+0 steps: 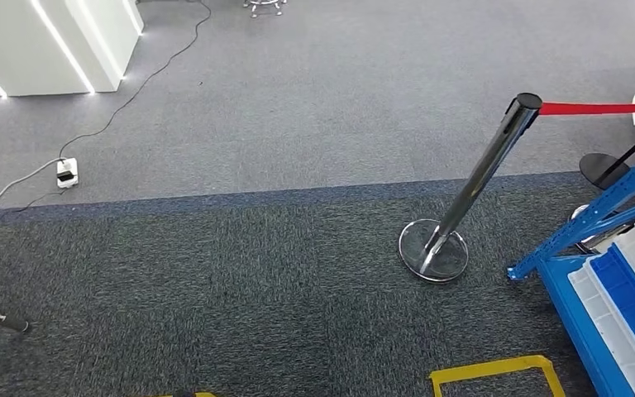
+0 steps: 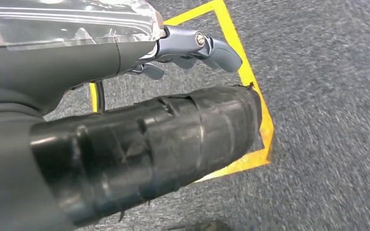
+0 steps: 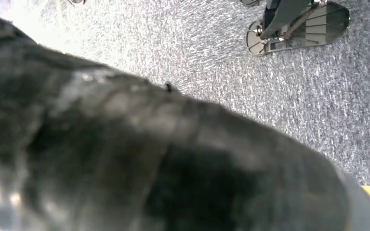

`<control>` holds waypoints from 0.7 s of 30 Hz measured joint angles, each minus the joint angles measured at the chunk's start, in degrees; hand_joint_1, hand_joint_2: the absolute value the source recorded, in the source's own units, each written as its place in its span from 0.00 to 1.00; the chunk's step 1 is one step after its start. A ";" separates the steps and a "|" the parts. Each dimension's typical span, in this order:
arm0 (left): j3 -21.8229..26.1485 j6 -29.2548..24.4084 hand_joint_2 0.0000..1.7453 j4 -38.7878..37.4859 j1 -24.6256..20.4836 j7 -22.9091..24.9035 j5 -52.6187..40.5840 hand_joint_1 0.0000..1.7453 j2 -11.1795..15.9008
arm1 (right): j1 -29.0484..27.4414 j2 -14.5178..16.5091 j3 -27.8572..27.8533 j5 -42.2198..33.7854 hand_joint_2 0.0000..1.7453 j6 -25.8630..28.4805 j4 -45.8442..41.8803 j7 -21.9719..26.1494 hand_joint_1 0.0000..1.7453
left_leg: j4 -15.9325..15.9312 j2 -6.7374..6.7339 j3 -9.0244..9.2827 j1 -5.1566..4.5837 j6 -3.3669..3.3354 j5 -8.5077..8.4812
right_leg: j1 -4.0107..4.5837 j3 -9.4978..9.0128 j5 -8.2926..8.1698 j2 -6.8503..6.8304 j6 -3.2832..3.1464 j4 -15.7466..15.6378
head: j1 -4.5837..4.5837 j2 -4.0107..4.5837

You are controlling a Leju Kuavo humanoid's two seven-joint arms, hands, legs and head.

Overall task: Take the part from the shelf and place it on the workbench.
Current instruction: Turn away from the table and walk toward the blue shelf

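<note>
My left hand (image 2: 192, 45) hangs over a yellow tape square (image 2: 265, 120) on the carpet; I cannot tell whether its fingers are apart or together. To my right is the blue shelf (image 1: 620, 207); I cannot make out the part there. Beyond stands a chrome stanchion (image 1: 471, 190).

I see a chrome stanchion (image 1: 463, 207) standing on dark grey carpet (image 1: 215, 289), a red belt (image 1: 595, 108) running from its top. Beyond it lies lighter carpet (image 1: 339, 99); far across from it, a white lit wall unit (image 1: 50, 41), a cable (image 1: 145, 78) and a power strip (image 1: 67, 172). Yellow floor tape (image 1: 496, 368) lies near its base.
</note>
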State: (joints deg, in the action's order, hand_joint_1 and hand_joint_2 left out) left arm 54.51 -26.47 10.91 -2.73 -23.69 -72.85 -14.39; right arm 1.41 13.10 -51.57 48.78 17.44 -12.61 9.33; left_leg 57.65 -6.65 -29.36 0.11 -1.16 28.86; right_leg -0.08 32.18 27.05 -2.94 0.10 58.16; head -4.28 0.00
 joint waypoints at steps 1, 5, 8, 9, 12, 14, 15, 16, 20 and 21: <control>0.00 0.04 0.00 0.00 -0.07 -0.01 0.01 0.00 0.00 | 0.00 0.01 0.01 0.01 0.00 -0.01 0.00 -0.01 0.00 | 0.60 0.82 -0.10 0.12 0.32 0.59 | -0.15 -0.06 -0.16 0.61 -0.35 -0.19 | 0.00 0.01; 0.01 0.39 0.00 0.00 0.09 -0.05 0.13 0.00 0.02 | 0.21 -0.01 0.07 0.06 0.00 -0.05 0.00 -0.32 0.00 | 12.64 5.92 -5.48 0.49 0.89 7.19 | -0.34 -0.04 -0.56 3.23 -1.42 -0.47 | 0.03 0.01; 0.02 0.49 0.00 0.00 0.32 -0.02 0.21 0.00 0.03 | 0.12 0.00 0.09 0.15 0.00 -0.07 0.00 -0.47 0.00 | 15.12 6.23 -7.08 0.53 0.86 5.99 | -0.26 -0.06 -0.53 5.80 -1.44 -0.17 | 0.03 0.01; 0.02 0.50 0.00 0.00 0.32 -0.01 0.22 0.00 0.04 | 0.10 0.01 0.10 0.17 0.00 -0.07 0.00 -0.51 0.00 | 11.78 6.61 -5.74 0.57 0.76 3.67 | -0.29 -0.07 -0.46 6.65 -1.35 0.03 | 0.03 0.00; 0.10 0.54 0.00 -0.01 0.36 0.00 0.22 0.00 0.18 | 0.19 0.02 0.16 0.17 0.00 -0.07 0.01 -0.53 0.00 | 2.30 10.38 -1.99 0.77 0.43 -0.42 | -0.39 0.47 -0.20 8.75 -0.62 0.86 | 0.01 0.00; 0.16 0.58 0.00 -0.01 0.24 0.01 0.21 0.00 0.22 | 0.09 0.02 0.18 0.17 0.00 -0.07 0.03 -0.54 0.00 | 1.26 10.87 -1.65 0.61 0.16 -0.50 | -0.50 0.98 -0.37 9.96 0.16 0.97 | 0.01 0.00; 0.16 0.60 0.00 -0.01 0.17 0.02 0.21 0.00 0.19 | -0.06 0.01 0.18 0.17 0.00 -0.07 0.04 -0.54 0.00 | 1.07 10.18 -1.56 0.68 -0.20 -0.70 | -0.62 1.11 -0.48 10.45 0.52 0.87 | 0.02 0.00; 0.17 0.60 0.00 -0.01 0.12 0.02 0.21 0.00 0.17 | -0.17 0.01 0.18 0.17 0.00 -0.07 0.05 -0.55 0.00 | 0.73 9.50 -1.40 0.77 -0.62 -0.93 | -0.57 1.30 -0.25 10.07 0.78 1.14 | -0.01 0.01; 0.20 0.61 0.00 -0.01 0.32 0.00 0.21 0.00 0.16 | -0.05 -0.01 0.20 0.17 0.00 -0.07 0.08 -0.67 0.00 | -0.06 6.26 -1.26 0.77 -1.72 -1.35 | -0.45 6.65 5.89 4.25 1.60 12.19 | -0.28 0.01; 0.20 0.62 0.00 -0.01 0.39 0.00 0.22 0.00 0.17 | -0.03 -0.01 0.20 0.17 0.00 -0.07 0.08 -0.69 0.00 | -0.05 5.43 -1.28 0.70 -1.75 -1.29 | -0.56 8.18 7.00 3.76 1.78 15.35 | -0.28 0.01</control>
State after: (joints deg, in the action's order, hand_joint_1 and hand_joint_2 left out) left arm 54.71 -25.86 10.90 -2.34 -23.69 -72.63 -14.22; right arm 1.37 13.09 -51.36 48.96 17.38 -12.53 8.64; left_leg 57.60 -1.22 -30.64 0.82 -2.91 27.57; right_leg -0.64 40.36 34.05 0.82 1.88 73.51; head -4.56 0.01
